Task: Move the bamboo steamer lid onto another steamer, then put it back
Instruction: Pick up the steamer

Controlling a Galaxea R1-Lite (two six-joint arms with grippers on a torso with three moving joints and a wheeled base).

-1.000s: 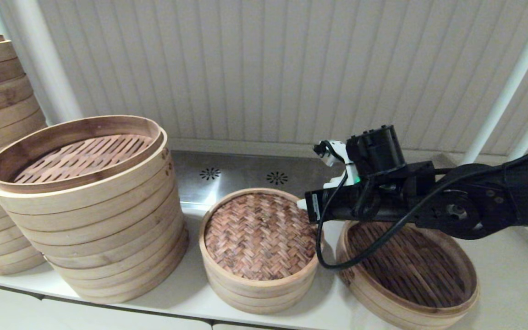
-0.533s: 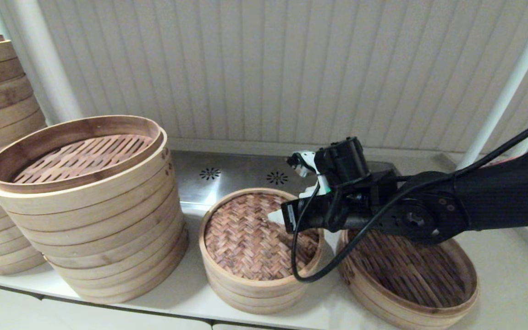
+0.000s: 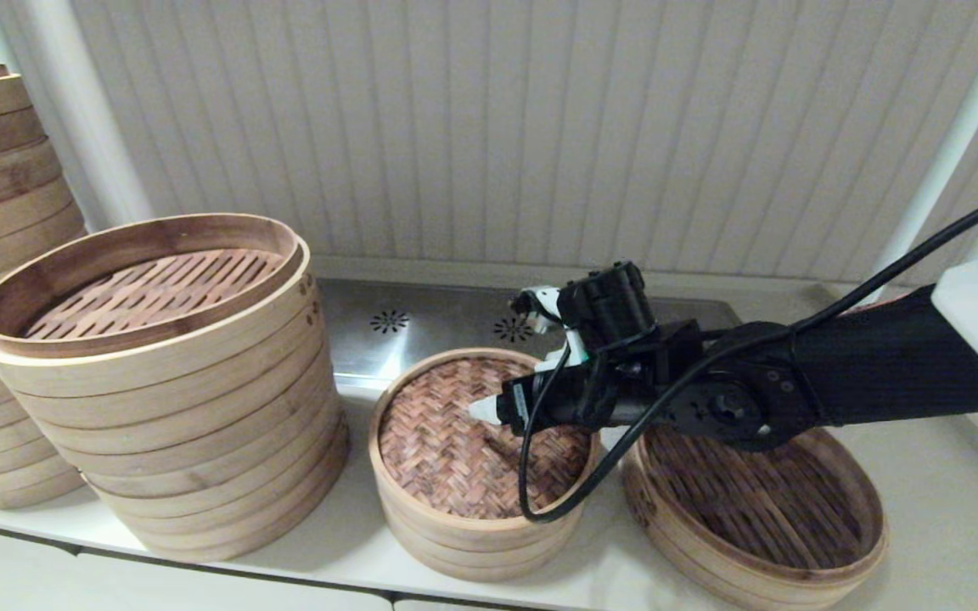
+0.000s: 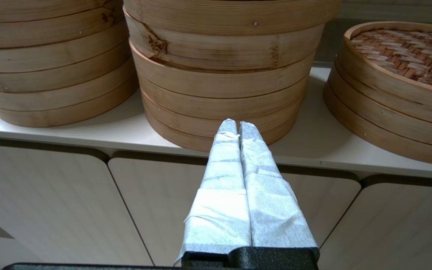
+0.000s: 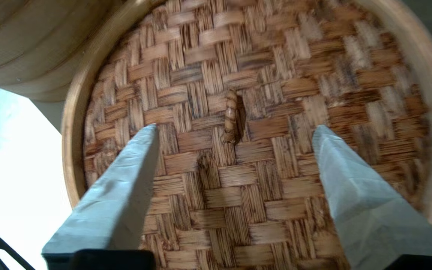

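The right gripper (image 5: 234, 131) hovers with fingers spread, straddling the small loop handle (image 5: 231, 116) on the bamboo steamer lid (image 3: 480, 437), apparently for grasping it.

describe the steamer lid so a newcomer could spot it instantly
Start at the tall stack of wide baskets on the white counter; the bamboo steamer lid caps the small steamer just to its right, under the open right gripper. Unlike the slatted, open-topped baskets on either side, its top is brown herringbone weave with a small loop handle.
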